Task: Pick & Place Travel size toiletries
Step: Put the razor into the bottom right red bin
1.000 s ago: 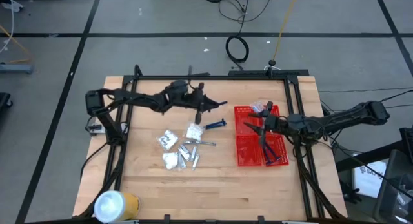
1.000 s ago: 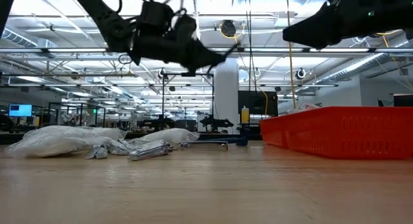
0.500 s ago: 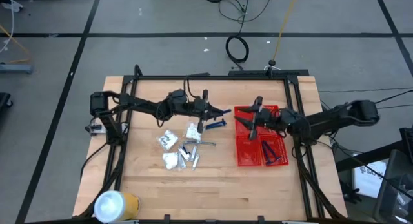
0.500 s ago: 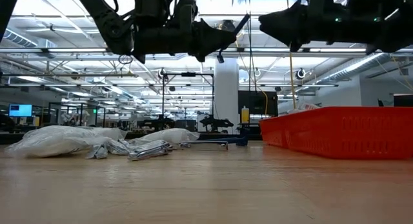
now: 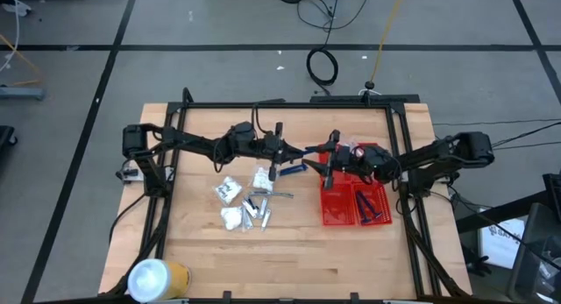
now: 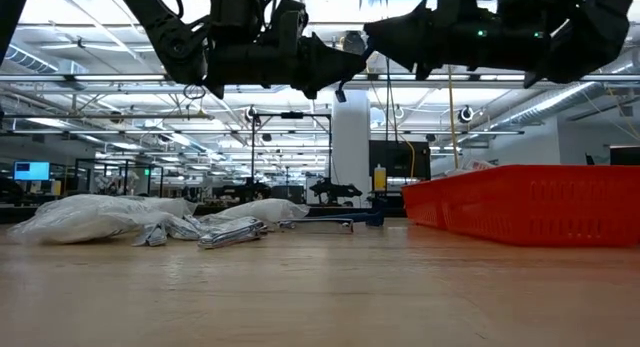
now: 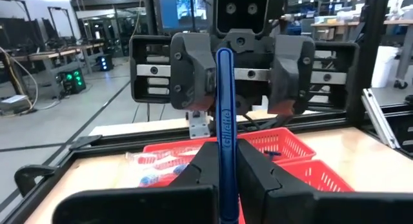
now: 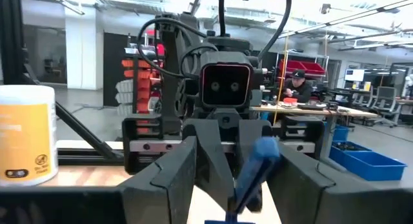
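Observation:
My left gripper (image 5: 285, 153) is shut on a blue-handled razor (image 7: 224, 121) and holds it level above the table, its free end (image 5: 307, 152) pointing toward the table's right. My right gripper (image 5: 326, 157) is open and faces it. Its fingers (image 8: 169, 179) stand on either side of the razor's free end (image 8: 258, 161) without touching it. A second blue razor (image 5: 294, 168) lies flat on the table below. White packets (image 5: 230, 190) and silver tubes (image 5: 256, 208) lie flat on the table to the left. My left gripper pinches the blue razor's handle (image 7: 224, 161) between its two fingers (image 7: 200, 172), which lie along the handle. The fingers come in level from the table's left. The razor is lifted clear and sticks out level past the fingertips toward my right gripper (image 7: 240, 72).
A red four-compartment basket (image 5: 331, 215) sits on the table's right, with blue razors (image 5: 368, 208) in a near compartment and packets (image 5: 355, 148) in a far one. A white-and-yellow roll (image 5: 158, 278) stands at the near left corner. A black frame borders the table.
My right gripper has moved from above the basket toward the table's left, staying open, until its fingers flank the razor's free end. My left gripper tipped up from a downward slant to level early on, then kept still with the razor.

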### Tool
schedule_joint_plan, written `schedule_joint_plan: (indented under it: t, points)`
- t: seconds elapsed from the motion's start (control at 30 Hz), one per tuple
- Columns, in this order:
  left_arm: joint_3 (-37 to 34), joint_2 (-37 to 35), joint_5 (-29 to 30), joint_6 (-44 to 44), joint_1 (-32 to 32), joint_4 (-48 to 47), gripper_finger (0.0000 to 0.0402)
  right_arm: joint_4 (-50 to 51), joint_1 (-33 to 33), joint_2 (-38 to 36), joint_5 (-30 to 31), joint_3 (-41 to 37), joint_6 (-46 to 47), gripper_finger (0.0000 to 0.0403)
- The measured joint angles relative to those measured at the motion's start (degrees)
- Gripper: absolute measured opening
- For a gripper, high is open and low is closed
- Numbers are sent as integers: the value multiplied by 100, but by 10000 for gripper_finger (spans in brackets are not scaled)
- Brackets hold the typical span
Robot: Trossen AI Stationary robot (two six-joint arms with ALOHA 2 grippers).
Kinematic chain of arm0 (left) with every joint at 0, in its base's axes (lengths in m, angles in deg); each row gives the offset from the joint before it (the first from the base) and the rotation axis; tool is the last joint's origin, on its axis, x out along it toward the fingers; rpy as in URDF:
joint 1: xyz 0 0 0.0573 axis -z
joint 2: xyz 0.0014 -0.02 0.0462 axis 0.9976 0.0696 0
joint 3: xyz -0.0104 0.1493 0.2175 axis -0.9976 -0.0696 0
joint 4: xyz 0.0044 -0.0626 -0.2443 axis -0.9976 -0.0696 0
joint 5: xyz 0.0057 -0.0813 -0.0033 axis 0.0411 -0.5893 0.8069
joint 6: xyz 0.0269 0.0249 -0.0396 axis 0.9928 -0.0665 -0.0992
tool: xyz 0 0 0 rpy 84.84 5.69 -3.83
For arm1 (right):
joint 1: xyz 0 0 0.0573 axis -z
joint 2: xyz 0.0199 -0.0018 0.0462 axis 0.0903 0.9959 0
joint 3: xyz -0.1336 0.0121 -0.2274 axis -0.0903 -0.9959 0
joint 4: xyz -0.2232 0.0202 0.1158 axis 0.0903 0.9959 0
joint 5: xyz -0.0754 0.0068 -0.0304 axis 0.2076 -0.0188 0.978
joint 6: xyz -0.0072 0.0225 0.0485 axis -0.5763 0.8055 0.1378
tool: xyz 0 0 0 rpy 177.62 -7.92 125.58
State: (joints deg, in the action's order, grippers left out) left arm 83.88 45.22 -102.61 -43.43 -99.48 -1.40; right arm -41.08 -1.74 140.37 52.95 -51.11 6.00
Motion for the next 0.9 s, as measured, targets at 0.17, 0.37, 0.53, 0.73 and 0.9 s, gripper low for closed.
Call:
schedule_joint_plan:
  t: [0.17,0.37,0.53,0.73,0.9]
  points:
    - [2,-2,16,16,-1,-139,10,40,105,91,-4,43,25,160]
    - [3,-2,42,141,-1,-138,19,162,112,89,0,45,20,119]
    - [4,-2,42,165,-3,-104,9,348,145,89,2,45,7,77]
    - [4,-2,23,182,1,-106,25,348,149,86,4,45,-123,21]
    - [4,-2,39,119,51,-108,30,348,151,86,13,45,-150,21]
